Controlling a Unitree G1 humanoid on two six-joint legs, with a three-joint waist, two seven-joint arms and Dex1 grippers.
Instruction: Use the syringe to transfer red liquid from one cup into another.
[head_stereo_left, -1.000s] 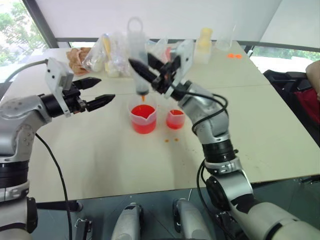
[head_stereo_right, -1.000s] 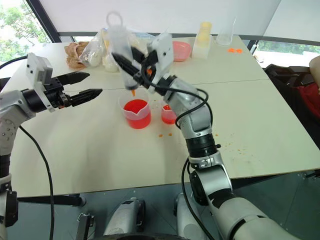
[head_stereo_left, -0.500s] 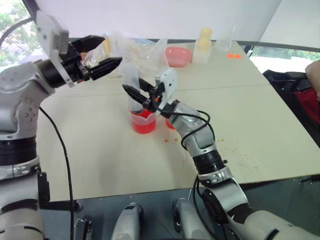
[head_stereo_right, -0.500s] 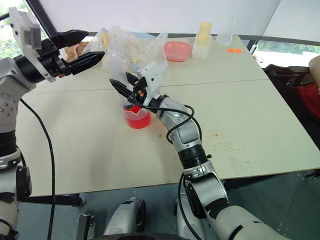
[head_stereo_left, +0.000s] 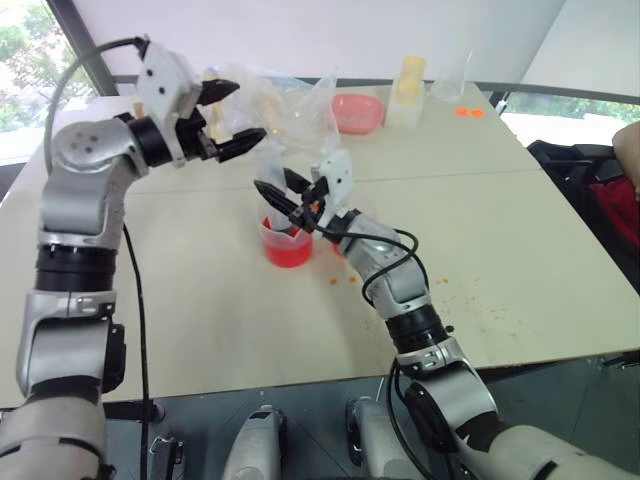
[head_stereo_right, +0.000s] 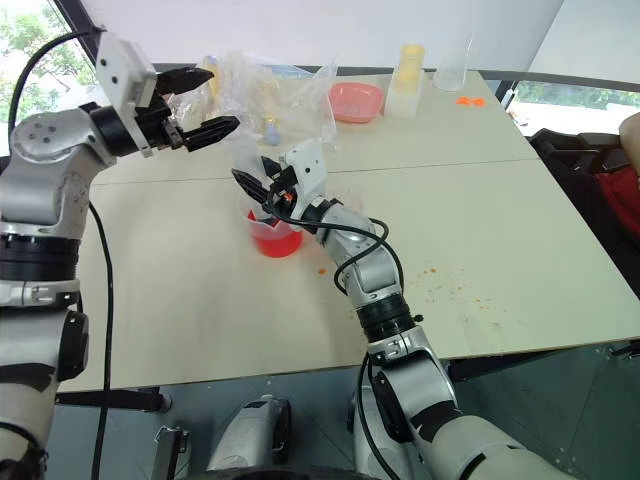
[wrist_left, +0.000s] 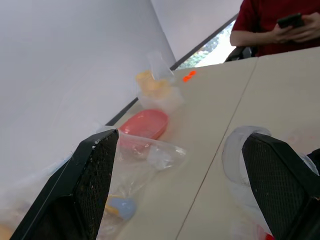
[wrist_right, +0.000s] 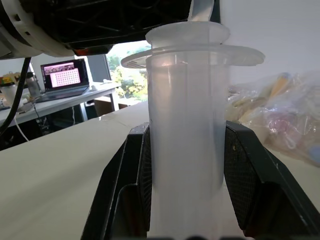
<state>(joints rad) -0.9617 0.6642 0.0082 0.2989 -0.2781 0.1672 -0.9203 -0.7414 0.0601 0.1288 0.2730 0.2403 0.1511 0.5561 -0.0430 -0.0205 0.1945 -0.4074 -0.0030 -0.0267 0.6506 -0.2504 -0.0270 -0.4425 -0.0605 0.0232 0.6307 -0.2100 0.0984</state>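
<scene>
- While your left gripper (head_stereo_left: 232, 113) is hovering released, fingers spread wide, up and to the left of the syringe, you are at the drawing step: the plunger is not yet gripped.
- Sitting near the middle of the table (head_stereo_left: 520, 230), a little towards its near edge, the larger spouted cup (head_stereo_left: 286, 243) is holding the red liquid (head_stereo_left: 288, 251); it is thin clear plastic, round, with a pouring lip.
- Standing upright in that cup, the syringe (head_stereo_left: 271, 178) is showing a thick, smooth, translucent barrel with a wide flange and a looped plunger top; its tip is hidden inside the cup.
- Grasping the syringe barrel, your right gripper (wrist_right: 185, 170) is pressing its textured black pads against the smooth sides.
- Waiting just beside the larger cup, the smaller clear cup (head_stereo_left: 344, 247) is mostly hidden behind your right arm.
- Judging from this, your next move is asking for the left fingers to come down onto the plunger loop and pull straight up, while the right is steadying the barrel so the light cup is not tipping.
- Lying towards the far edge, crinkled clear bags (head_stereo_left: 290, 100) and a smooth pink bowl (head_stereo_left: 356, 111) are staying clear of the work.
</scene>
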